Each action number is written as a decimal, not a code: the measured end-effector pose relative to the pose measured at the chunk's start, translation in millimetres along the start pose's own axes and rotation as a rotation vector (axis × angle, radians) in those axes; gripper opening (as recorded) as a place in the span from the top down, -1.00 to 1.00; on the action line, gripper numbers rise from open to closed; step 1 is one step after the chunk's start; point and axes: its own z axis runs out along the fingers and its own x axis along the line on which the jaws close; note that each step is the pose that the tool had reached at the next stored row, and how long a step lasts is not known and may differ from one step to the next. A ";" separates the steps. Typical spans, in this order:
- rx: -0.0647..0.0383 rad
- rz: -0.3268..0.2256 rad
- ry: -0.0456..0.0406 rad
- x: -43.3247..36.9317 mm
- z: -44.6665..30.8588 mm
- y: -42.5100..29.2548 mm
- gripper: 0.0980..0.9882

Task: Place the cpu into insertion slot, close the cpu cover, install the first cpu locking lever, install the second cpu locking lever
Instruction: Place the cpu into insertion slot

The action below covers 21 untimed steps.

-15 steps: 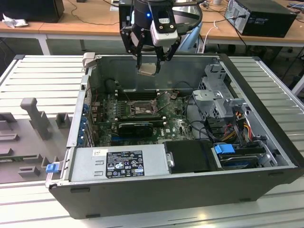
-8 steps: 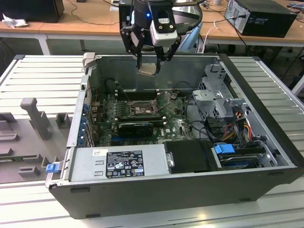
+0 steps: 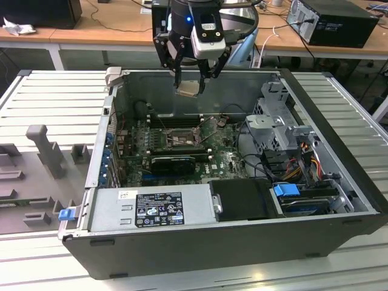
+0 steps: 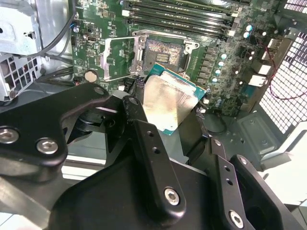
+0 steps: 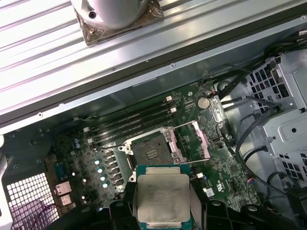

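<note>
Fingers (image 3: 179,71) pinch the thin tan-silver square cpu (image 3: 189,88) flat, with the black-framed square insertion slot (image 3: 182,138) well below, roughly straight down.

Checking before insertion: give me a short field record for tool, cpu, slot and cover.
tool: black tool shut on the flat tan-silver square cpu
cpu position: held in the air above the green motherboard, apart from the slot
slot: square black-framed insertion slot, empty, dark centre exposed
cover: thin silver metal frame cpu cover, swung open beside the slot
</note>
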 end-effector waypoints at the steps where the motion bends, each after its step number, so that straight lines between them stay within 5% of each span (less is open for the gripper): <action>1: 0.000 0.003 -0.0003 0.0 0.0 0.0 0.03; 21: -0.002 0.076 -0.0069 0.1 0.2 -0.1 0.03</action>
